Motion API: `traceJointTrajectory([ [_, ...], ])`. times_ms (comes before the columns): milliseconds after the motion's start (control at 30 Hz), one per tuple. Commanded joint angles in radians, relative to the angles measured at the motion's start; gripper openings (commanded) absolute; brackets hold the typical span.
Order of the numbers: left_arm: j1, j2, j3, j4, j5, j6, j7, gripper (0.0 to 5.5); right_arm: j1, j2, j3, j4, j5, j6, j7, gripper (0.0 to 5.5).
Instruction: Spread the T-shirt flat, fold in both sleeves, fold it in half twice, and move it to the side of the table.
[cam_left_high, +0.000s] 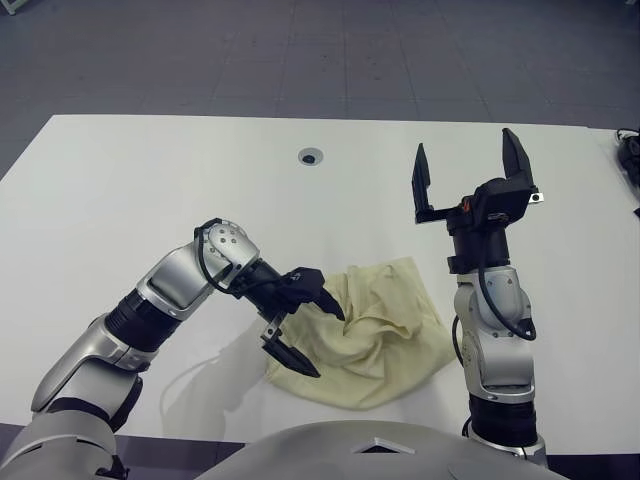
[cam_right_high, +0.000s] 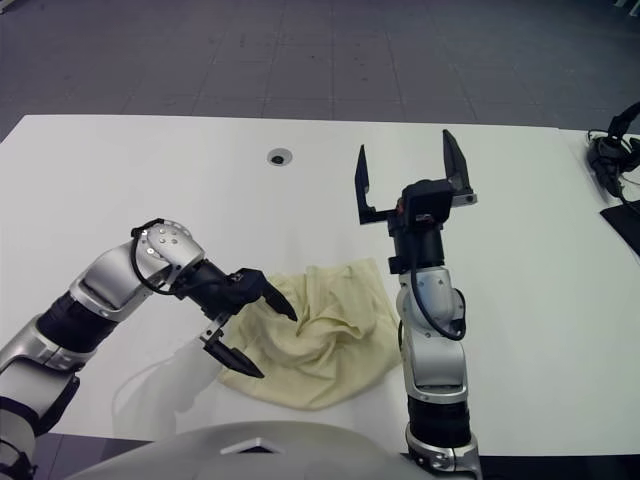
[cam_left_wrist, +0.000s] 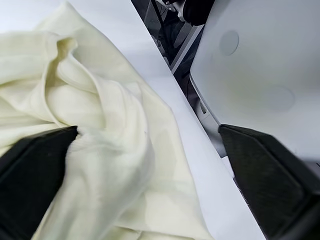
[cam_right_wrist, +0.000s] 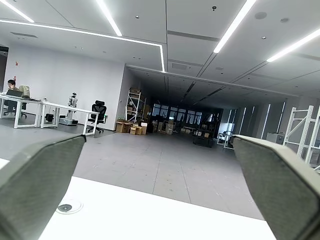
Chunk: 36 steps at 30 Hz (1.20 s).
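The table's (cam_left_high: 130, 170) left and far parts lie open, with only a flush grommet (cam_left_high: 311, 156) at far centre. The shirt (cam_left_high: 380, 330) lies crumpled by the near edge. The left gripper (cam_left_high: 328, 345), fingers apart, blocks its left edge. The right arm (cam_left_high: 495, 335) stands upright just right of it, with the right gripper (cam_left_high: 464, 140) raised and spread wide. Cables (cam_right_high: 607, 160) sit at the far right edge.

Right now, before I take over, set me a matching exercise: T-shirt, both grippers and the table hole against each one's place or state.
Things: 1 T-shirt; 2 left gripper; 3 right gripper; 4 round hole.
States: A open, raised upright, clear of the cloth; B crumpled near the front edge of the table; C set into the table farther back; D open, low above the cloth.
Pairs: 1-B; 2-D; 3-A; 4-C.
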Motion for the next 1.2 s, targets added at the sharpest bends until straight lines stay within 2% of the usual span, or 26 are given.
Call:
traceJointTrajectory([
  [33, 0.017, 0.048, -0.015, -0.025, 0.023, -0.019, -0.021, 4.49, -0.001, 0.001, -0.004, -0.006, 0.005, 0.013, 0.002, 5.40],
  [167, 0.031, 0.085, -0.029, -0.040, 0.056, -0.060, -0.027, 3.63, -0.008, 0.001, -0.004, 0.000, 0.006, 0.014, 0.003, 5.40],
  [500, 0.033, 0.130, 0.030, -0.088, -0.031, -0.048, -0.027, 1.98, -0.008, 0.002, -0.004, -0.003, 0.003, 0.017, -0.001, 5.40],
  [700, 0.028, 0.065, 0.048, -0.034, -0.006, -0.033, 0.051, 2.85, -0.013, 0.002, -0.003, 0.000, 0.004, 0.019, 0.001, 5.40],
  [1200, 0.040, 0.059, 0.019, -0.008, 0.069, -0.064, 0.061, 5.37, -0.006, 0.002, 0.000, -0.021, 0.003, 0.029, 0.002, 5.40],
])
